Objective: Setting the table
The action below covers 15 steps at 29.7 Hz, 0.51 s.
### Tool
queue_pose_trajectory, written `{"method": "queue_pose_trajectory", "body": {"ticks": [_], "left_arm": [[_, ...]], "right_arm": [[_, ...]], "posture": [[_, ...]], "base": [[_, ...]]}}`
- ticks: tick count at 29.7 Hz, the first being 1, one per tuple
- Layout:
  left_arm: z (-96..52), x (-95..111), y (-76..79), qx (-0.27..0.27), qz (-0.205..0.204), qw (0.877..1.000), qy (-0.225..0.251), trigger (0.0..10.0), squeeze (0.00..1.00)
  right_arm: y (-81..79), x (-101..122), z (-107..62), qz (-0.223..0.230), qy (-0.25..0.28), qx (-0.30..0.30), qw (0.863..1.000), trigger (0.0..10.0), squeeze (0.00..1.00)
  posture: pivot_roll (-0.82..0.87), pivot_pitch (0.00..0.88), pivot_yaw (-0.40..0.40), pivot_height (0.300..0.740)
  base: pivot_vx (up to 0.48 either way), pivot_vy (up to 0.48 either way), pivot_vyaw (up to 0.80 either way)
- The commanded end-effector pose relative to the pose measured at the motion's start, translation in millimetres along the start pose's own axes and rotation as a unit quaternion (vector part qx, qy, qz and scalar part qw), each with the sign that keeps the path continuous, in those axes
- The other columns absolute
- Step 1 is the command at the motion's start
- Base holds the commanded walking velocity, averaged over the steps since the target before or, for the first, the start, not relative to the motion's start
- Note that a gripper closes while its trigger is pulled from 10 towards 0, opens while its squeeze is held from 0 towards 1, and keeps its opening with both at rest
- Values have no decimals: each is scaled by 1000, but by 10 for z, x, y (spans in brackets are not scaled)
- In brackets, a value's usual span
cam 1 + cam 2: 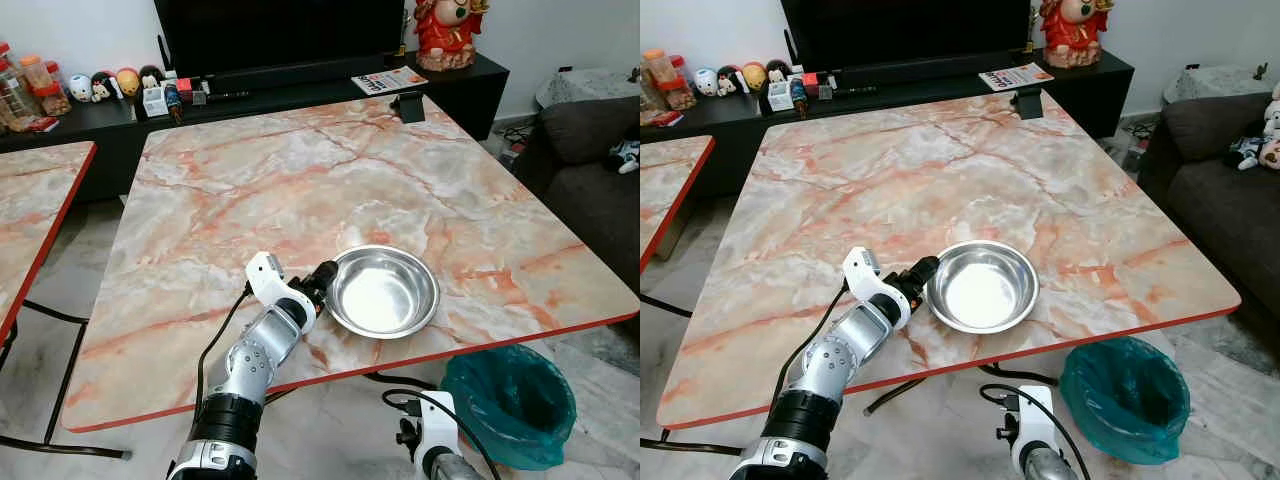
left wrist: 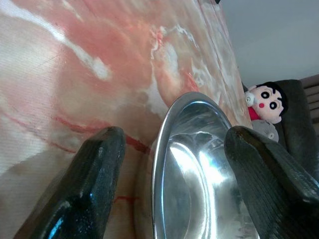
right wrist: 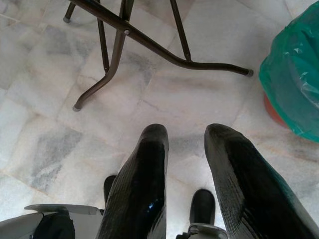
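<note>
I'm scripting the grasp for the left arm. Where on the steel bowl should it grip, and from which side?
Take the steel bowl by its thin rim on the near-left edge, where the left gripper already sits open, one finger outside and one over the basin. The rim flares upward, so a pinch across the lip from the table's front-left probably suits best.

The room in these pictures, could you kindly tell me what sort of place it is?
Probably a home living room: a large black television on a low black cabinet, a dark grey fabric sofa, and a marble-patterned folding table.
</note>
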<state>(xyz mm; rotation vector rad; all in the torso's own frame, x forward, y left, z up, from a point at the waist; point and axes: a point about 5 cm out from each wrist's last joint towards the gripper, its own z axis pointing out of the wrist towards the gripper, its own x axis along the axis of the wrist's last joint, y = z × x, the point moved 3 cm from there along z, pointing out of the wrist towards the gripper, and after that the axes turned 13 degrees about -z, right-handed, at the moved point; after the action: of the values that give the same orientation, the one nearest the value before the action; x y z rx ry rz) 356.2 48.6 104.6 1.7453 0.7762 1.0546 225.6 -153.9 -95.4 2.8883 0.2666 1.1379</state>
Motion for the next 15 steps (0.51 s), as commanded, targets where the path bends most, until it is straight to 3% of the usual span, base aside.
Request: {"method": "queue_pose_trajectory", "body": {"ticks": [1,15], "left_arm": [[141,-149,661,-81,-6,997,-18,10000,1000],[141,-149,661,-81,-6,997,-18,10000,1000]], "right_arm": [[-15,25,7,3,3,0,1000,10000,0],[-15,25,7,3,3,0,1000,10000,0]], "posture": [[30,0,67,740],[30,0,67,740]], "base": [[0,0,0],[0,0,0]]}}
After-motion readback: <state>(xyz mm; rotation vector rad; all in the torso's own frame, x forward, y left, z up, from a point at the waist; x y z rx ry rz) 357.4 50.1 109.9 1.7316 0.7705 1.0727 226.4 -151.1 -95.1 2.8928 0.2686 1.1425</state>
